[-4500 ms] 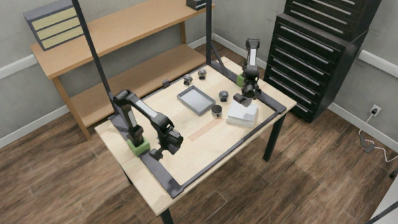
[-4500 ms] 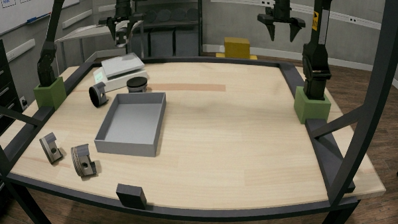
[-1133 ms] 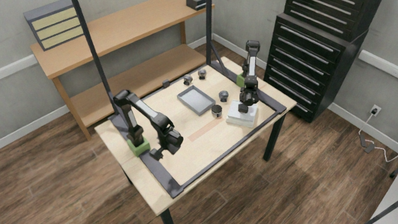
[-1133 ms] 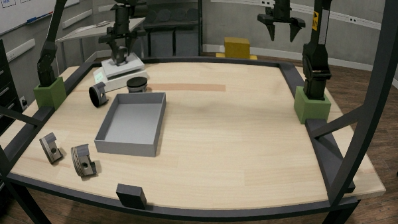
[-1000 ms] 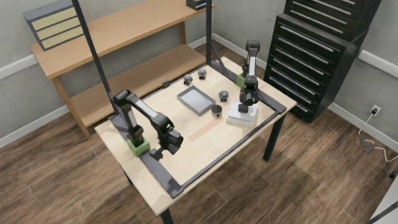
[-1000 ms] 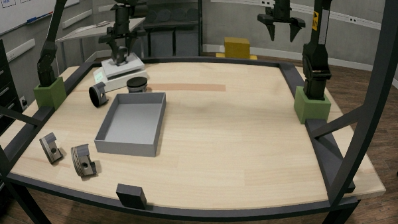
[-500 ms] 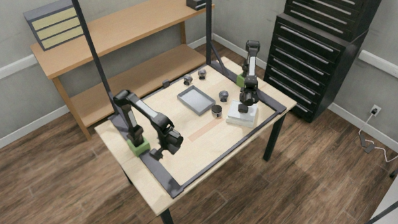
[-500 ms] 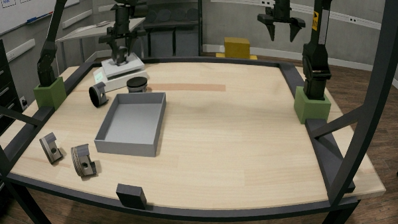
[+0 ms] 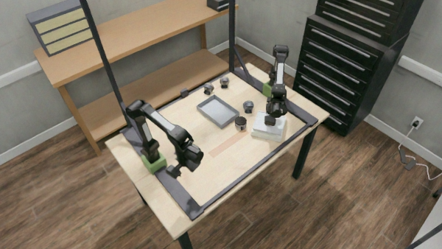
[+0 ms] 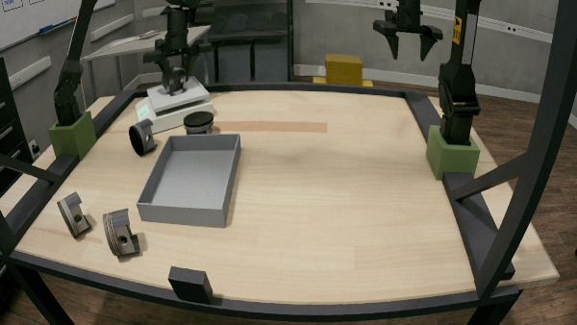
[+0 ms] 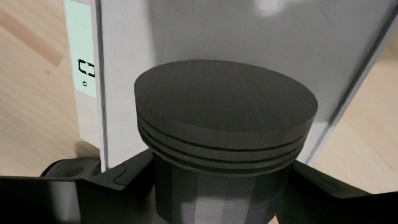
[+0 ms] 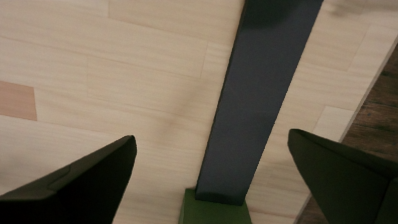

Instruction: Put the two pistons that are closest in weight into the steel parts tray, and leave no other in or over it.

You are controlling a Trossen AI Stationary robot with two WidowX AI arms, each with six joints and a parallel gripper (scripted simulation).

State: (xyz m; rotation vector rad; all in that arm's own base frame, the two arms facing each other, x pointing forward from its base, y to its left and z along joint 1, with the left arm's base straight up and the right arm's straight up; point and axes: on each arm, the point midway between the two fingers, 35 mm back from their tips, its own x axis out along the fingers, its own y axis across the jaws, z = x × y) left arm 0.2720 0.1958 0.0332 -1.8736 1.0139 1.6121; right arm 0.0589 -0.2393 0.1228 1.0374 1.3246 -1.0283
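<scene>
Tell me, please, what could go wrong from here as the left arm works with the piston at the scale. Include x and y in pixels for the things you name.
The left gripper (image 10: pixel 177 87) (image 11: pixel 213 152) holds a piston (image 11: pixel 225 97) over the scale (image 11: pixel 120 135); lowered off-square, it could tip on the plate.

Another piston (image 9: pixel 241 123) (image 10: pixel 198 123) stands close by the scale, so a sideways swing might knock it.

The display reads zero, so choosing a pair now could be a guess.

Wooden table (image 9: pixel 217 173) (image 10: pixel 337 192) (image 11: pixel 367 172) (image 12: pixel 135 110) | 5 pistons | 1 grey tray (image 9: pixel 218 111) (image 10: pixel 189 178) | 1 scale (image 9: pixel 268 135) (image 10: pixel 180 115) (image 11: pixel 200 30)
</scene>
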